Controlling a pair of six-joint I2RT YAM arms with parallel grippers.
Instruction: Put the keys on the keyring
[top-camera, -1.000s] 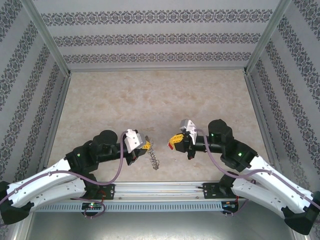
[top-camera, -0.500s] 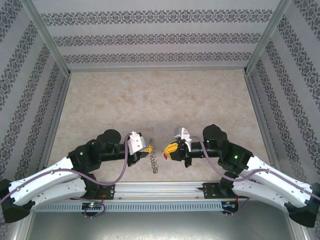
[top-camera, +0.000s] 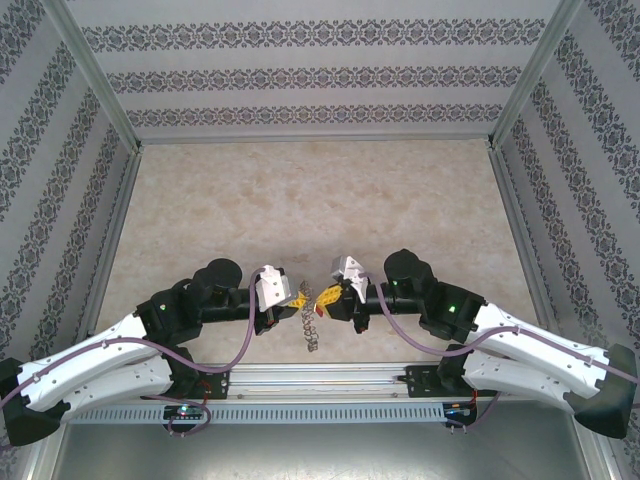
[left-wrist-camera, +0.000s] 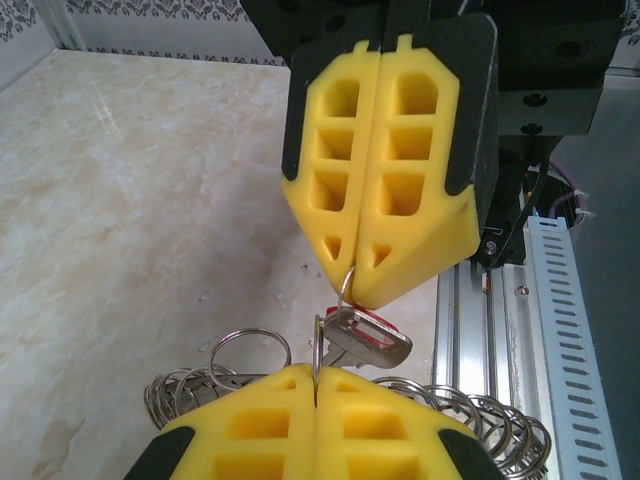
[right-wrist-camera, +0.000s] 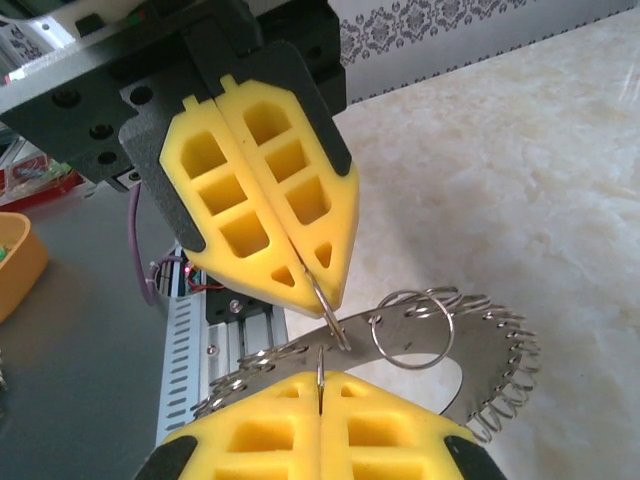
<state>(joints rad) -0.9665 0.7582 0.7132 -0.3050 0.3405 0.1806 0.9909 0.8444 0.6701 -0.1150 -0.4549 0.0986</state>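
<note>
Right gripper (top-camera: 323, 299), moved inward, now meets left gripper (top-camera: 297, 297) tip-to-tip; both clamp fully, right pinching the red-headed key's ring, left the keyring (right-wrist-camera: 490, 345), aligned for threading.

Shiny thin metal keyring (right-wrist-camera: 480, 340), matt foam-like claw pads (left-wrist-camera: 430, 225) — tabletop (left-wrist-camera: 120, 200) smooth and glossy, perhaps stone-look laminate.

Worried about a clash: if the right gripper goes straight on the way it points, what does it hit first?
Probably the left gripper, shut on the keyring, right ahead; a flat metal band strung with rings lies between. Depth is unclear.
</note>
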